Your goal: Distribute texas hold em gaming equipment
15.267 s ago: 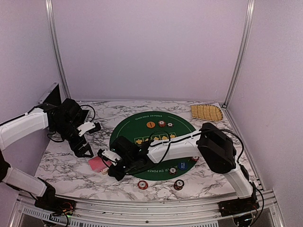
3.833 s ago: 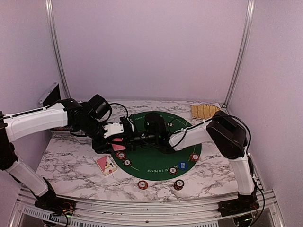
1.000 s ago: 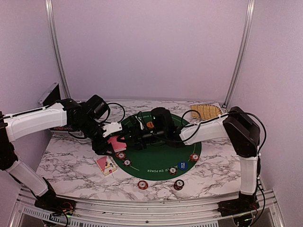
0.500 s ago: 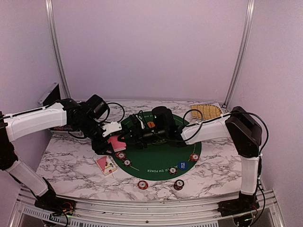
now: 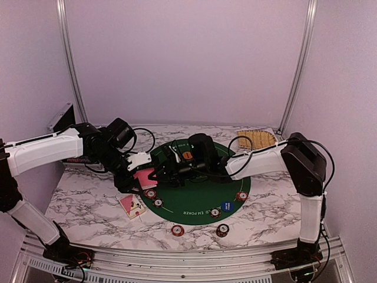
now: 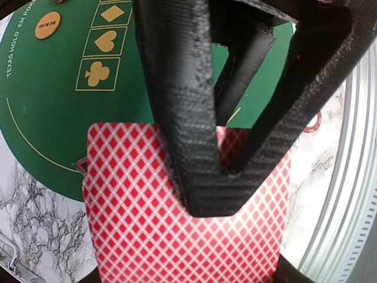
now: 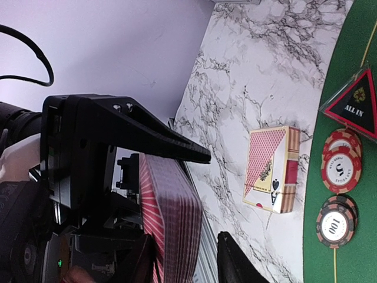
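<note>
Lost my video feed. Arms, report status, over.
Left gripper shut on card deck, over mat edge. Right gripper at the deck, jaw state unclear. Nothing between them.

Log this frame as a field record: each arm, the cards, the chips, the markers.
left fingers: shut on the deck of red-backed cards, held over the left edge of the green mat
right fingers: close beside the deck; open or shut unclear
card box: lying off the mat, to its left
All In triangle: at the mat's edge, beside a 5 chip stack and a 100 chip stack
orange button: on the mat, far side
blue button: on the mat, near side
straw tray: far right corner
</note>
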`<state>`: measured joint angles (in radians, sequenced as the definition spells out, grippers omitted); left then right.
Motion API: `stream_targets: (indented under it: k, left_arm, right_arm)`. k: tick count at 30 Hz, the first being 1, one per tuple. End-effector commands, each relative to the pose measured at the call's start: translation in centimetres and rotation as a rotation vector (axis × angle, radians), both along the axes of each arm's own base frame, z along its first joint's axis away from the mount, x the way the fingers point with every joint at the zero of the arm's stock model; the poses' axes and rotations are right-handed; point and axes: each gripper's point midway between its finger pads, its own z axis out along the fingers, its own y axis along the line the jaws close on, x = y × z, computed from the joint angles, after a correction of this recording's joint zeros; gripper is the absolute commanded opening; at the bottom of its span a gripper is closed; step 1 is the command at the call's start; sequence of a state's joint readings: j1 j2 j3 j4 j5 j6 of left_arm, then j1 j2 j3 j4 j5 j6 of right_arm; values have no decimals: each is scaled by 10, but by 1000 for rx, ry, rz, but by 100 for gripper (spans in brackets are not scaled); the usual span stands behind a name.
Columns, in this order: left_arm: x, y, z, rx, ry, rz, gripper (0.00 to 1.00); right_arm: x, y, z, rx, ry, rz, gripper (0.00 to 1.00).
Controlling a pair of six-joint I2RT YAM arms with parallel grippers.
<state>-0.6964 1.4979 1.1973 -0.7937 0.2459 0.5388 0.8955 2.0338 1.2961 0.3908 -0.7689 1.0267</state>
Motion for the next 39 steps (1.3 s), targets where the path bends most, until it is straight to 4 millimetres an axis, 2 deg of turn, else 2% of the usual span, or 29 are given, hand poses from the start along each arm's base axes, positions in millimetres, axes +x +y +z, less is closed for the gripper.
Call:
stream_targets:
  k: [1, 14, 28, 39]
  left_arm:
    - [-3, 4, 0, -4, 24, 7, 7]
    - [-2, 7, -4, 8, 32, 17, 6]
    - [-3, 12, -7, 22, 36, 25, 5]
    - [-3, 15, -10, 37, 36, 29, 5]
  right_arm:
    - [1, -4, 20, 18, -34, 6, 34]
    - [3, -11, 33, 33, -48, 1, 25]
    - [2, -15, 34, 28, -51, -4, 12]
    - [6, -23, 46, 47, -57, -27, 0]
